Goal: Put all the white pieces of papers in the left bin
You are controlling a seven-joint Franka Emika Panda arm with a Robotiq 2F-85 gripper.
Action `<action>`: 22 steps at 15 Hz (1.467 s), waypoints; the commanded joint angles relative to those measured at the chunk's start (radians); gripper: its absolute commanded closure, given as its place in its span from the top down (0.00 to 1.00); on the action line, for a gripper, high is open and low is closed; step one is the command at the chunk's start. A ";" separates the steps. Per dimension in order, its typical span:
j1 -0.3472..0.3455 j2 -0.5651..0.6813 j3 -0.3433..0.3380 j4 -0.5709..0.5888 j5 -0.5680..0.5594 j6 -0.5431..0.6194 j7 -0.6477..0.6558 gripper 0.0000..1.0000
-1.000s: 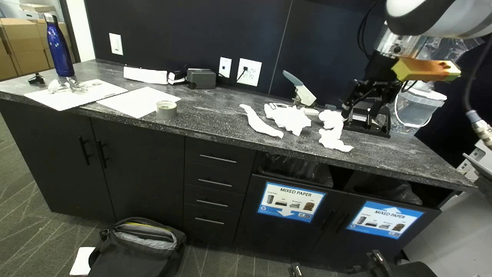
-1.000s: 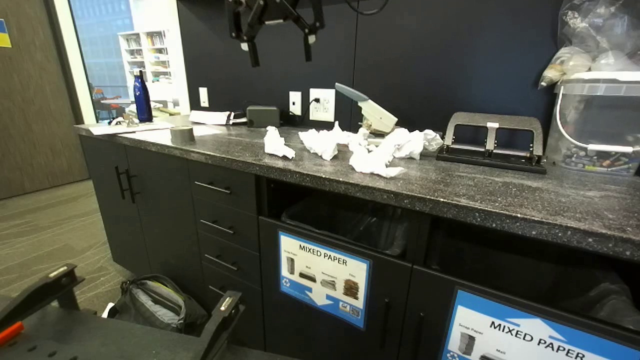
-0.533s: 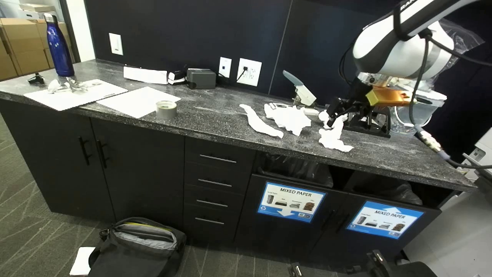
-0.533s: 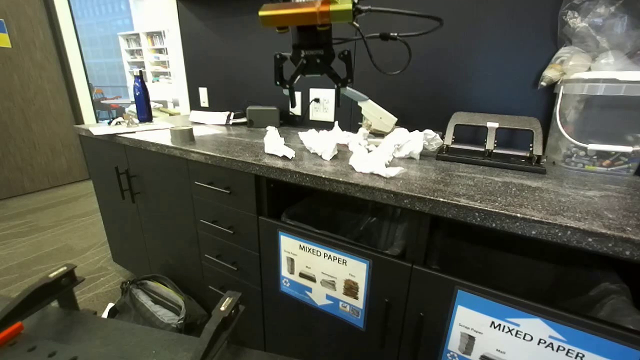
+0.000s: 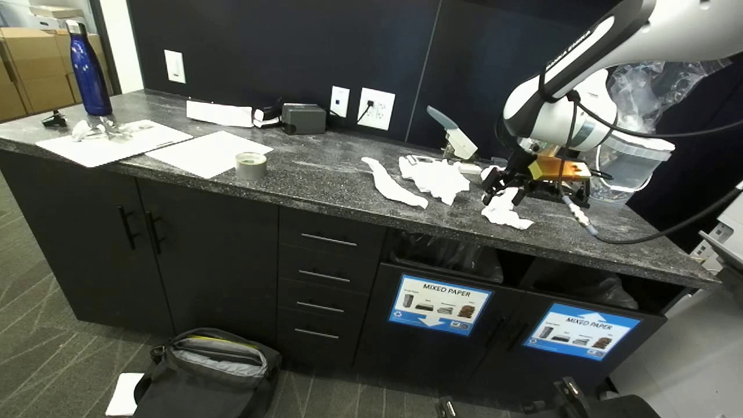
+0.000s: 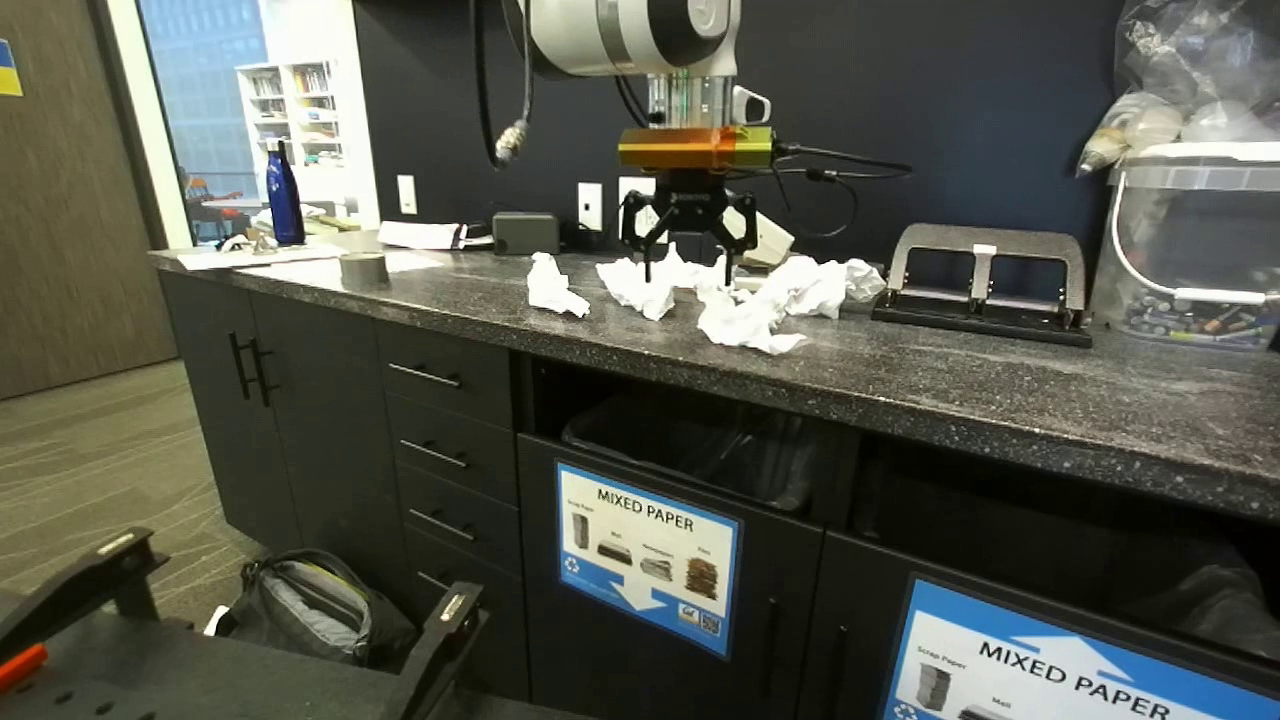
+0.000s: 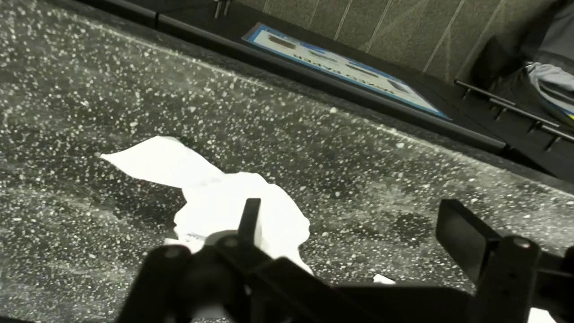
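The gripper (image 6: 688,280) has come down from higher up, now near the white paper scraps (image 6: 748,322).

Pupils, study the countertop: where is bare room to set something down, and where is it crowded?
Bare countertop lies between the tape roll and the long white paper scrap, and between the three-hole punch and the front edge. Crowded: around the stapler, where the other crumpled white papers lie and the gripper hangs.

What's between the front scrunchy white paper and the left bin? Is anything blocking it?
Just the countertop's front edge: the front white paper lies on top, while the left bin opens below, so the paper probably has to go over that edge and down. Nothing else I can see blocks the way.
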 commanded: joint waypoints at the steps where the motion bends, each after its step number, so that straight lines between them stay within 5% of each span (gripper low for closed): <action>1: -0.038 0.117 0.016 0.162 -0.040 -0.012 0.007 1.00; 18: -0.132 0.394 0.039 0.527 -0.083 -0.072 -0.008 1.00; 19: -0.137 0.404 0.041 0.540 -0.084 -0.079 -0.012 0.75; 22: -0.141 0.424 0.043 0.570 -0.086 -0.102 -0.014 0.58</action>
